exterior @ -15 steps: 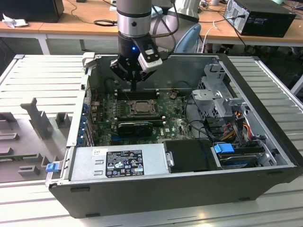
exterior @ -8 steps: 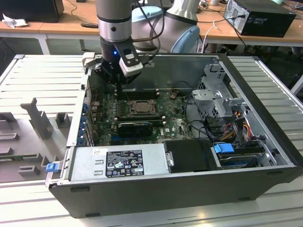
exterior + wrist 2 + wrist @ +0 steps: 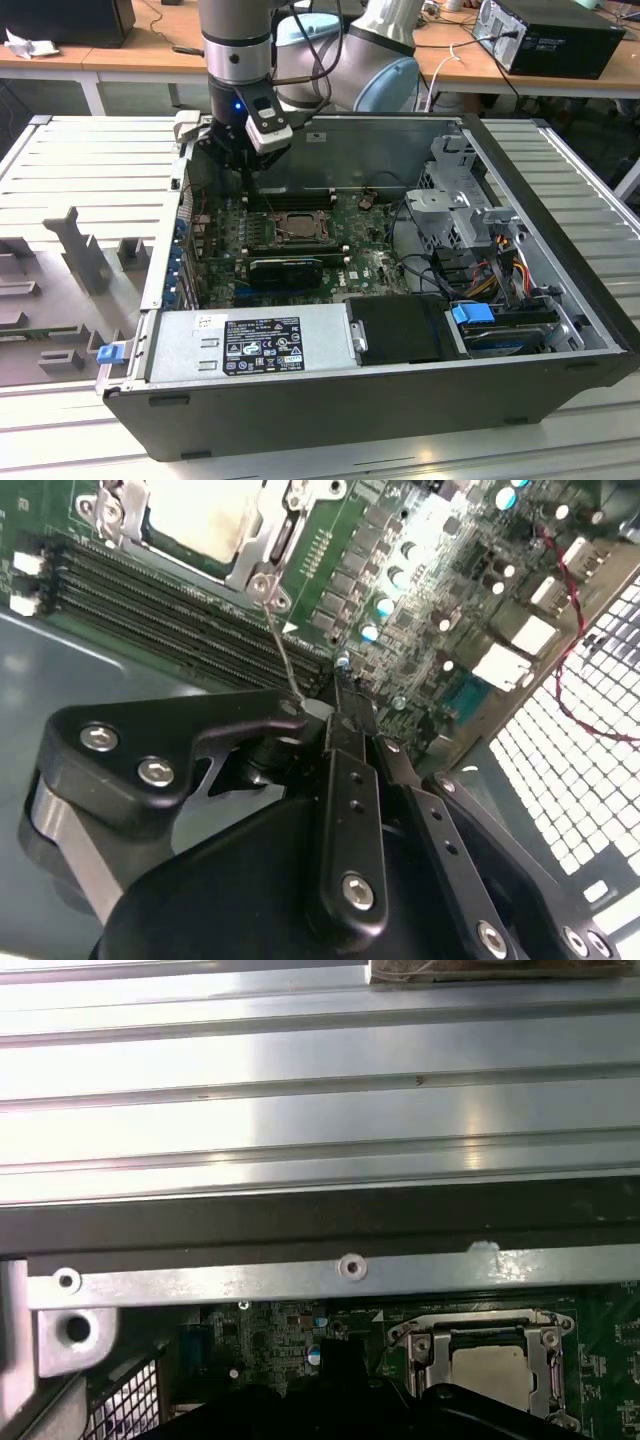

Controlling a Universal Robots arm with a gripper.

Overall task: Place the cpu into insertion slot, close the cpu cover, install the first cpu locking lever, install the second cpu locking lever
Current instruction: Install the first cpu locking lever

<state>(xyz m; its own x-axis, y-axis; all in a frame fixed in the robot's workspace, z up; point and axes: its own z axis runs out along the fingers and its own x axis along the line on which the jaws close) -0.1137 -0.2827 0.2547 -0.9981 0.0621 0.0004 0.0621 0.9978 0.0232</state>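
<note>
The open computer case point(image 3: 330, 400) lies on the ribbed grey counter point(image 3: 90, 160); inside it a silver power supply point(image 3: 250, 345) fills the near edge; a metal drive cage point(image 3: 455, 195) and a bundle of cables point(image 3: 500, 255) crowd the exterior view's right; grey fixtures point(image 3: 75, 250) stand on the counter at the exterior view's left. Long black memory slots point(image 3: 170, 610) run just beside the insertion slot point(image 3: 297, 227), between it and the end effector; a red-and-black twisted wire point(image 3: 565, 620) hangs by the perforated rear wall point(image 3: 590, 770).

The case is open on top, so there is free room above the green motherboard point(image 3: 375, 250); the case wall point(image 3: 320, 1225) rises near the end effector.

The cpu point(image 3: 205, 520) sits in the insertion slot; its silvery top shows through the cut-out of the cpu cover point(image 3: 425, 1345), which lies flat over it.

The arm point(image 3: 238, 40) comes straight down with its wrist vertical; the end effector point(image 3: 335, 718) points down at the board by the slot's far corner, at the exterior view's left; its jaws are drawn together. A thin wire locking lever point(image 3: 282, 645) slants from its pivot beside the cover to the fingertips, its free end touching them; whether it is pinched between them I cannot tell.
</note>
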